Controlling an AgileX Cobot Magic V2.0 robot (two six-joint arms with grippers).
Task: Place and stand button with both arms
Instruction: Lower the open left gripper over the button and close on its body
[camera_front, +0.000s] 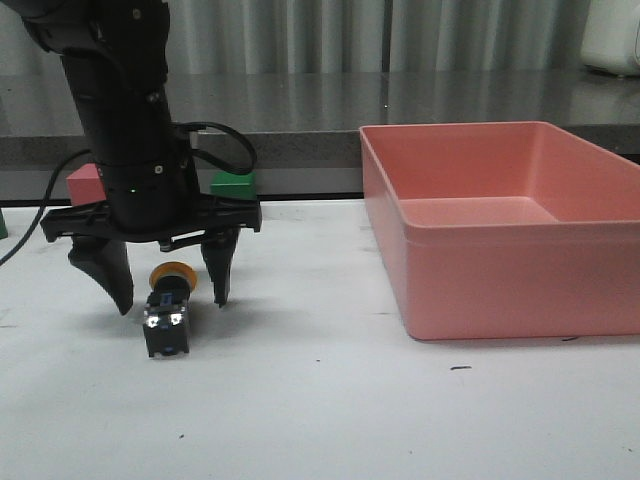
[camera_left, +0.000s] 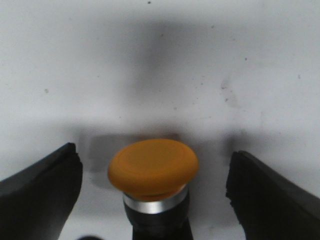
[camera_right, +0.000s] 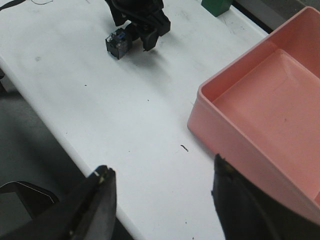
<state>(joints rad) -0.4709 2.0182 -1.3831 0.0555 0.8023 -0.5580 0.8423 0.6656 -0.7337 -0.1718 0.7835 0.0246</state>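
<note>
The button (camera_front: 166, 315) lies on its side on the white table, its yellow cap pointing away from the front camera and its black body with blue and metal terminals toward it. My left gripper (camera_front: 172, 297) is open and straddles the button, one finger on each side, not touching it. In the left wrist view the yellow cap and silver collar (camera_left: 153, 170) sit between the two dark fingers (camera_left: 42, 192). My right gripper (camera_right: 162, 185) is open and empty, high above the table's near edge. From there the button (camera_right: 120, 42) shows small under the left gripper (camera_right: 142, 22).
A large pink bin (camera_front: 505, 225) stands on the right of the table; its corner is close to my right gripper (camera_right: 260, 115). A green cube (camera_front: 233, 185) and a pink cube (camera_front: 85, 182) sit behind the left arm.
</note>
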